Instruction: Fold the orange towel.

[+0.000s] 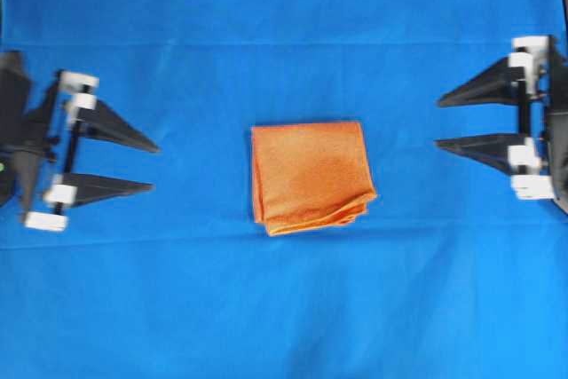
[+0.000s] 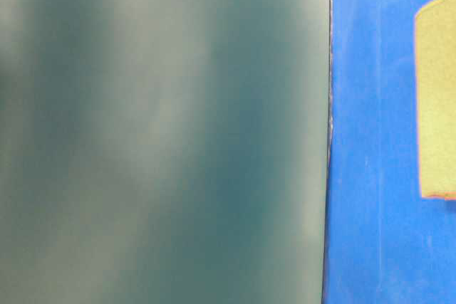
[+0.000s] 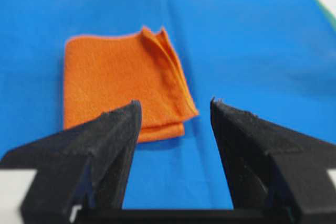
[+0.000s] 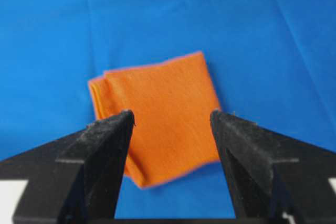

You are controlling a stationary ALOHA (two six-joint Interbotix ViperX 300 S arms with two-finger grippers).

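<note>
- The orange towel (image 1: 310, 177) lies folded into a near-square pad in the middle of the blue surface (image 1: 284, 308), slightly longer left-right in the overhead view.
- Its layered loose edges fan out at the lower right corner; the folded edge runs along the left.
- The left gripper (image 1: 153, 166) and right gripper (image 1: 438, 122) sit well apart on either side, fingers spread and empty, tips pointing toward the towel.

A blue cloth-covered table (image 1: 284, 6) carried the orange towel (image 1: 309, 175), folded into a layered square at its middle.
</note>
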